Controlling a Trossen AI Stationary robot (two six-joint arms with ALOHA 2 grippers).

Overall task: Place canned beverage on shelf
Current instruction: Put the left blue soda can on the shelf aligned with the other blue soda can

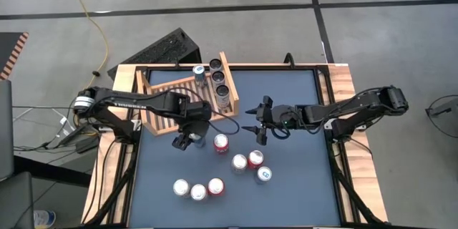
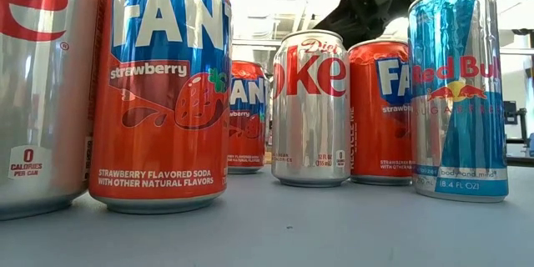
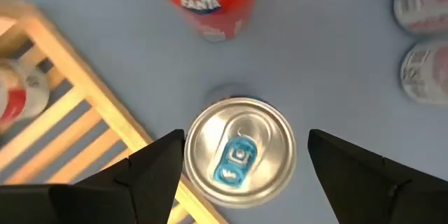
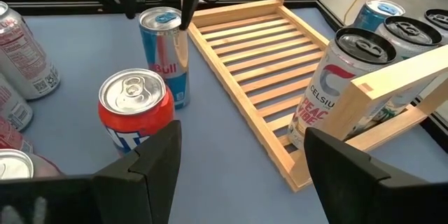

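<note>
The light-wood slatted shelf lies at the table's far left corner with three cans standing in a row along its right side board and a fourth to their left, and just in front of its near edge the left gripper hangs with its fingers spread wide on either side of a blue-tabbed Red Bull can, not visibly pressing it. Just right of that stands a Fanta Strawberry can. Farther right, the right gripper hovers over the table's middle, jaws wide and empty, with more loose cans grouped nearer the front.
</note>
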